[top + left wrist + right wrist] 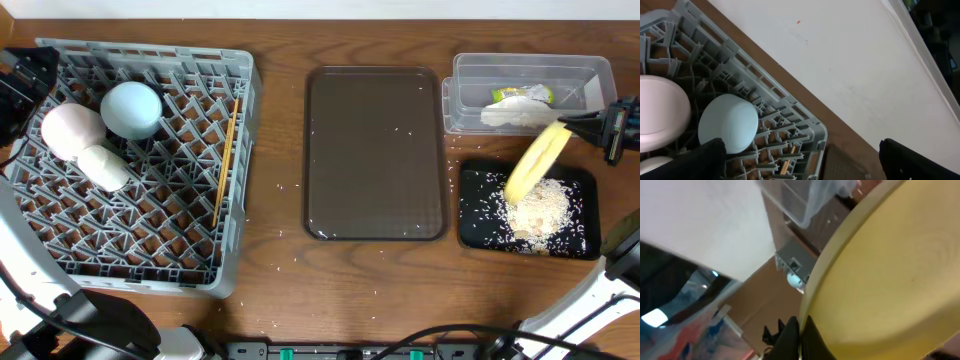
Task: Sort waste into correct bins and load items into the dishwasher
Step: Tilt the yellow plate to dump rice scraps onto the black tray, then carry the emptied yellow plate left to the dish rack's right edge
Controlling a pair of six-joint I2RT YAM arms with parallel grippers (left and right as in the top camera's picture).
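My right gripper is shut on the rim of the round yellow plate, which it holds steeply tilted over the black tray. Rice crumbs lie heaped in that tray. In the right wrist view the plate fills the right half of the frame and the fingertips pinch its edge. The clear tub holds the wrapper and napkin. The grey dish rack carries the pink bowl, blue bowl, white cup and chopsticks. At the rack's far left corner my left gripper hangs open and empty.
The dark brown serving tray lies between the rack and the bins. Scattered rice grains dot the wooden table around it. The left wrist view looks over the blue bowl and the rack's corner.
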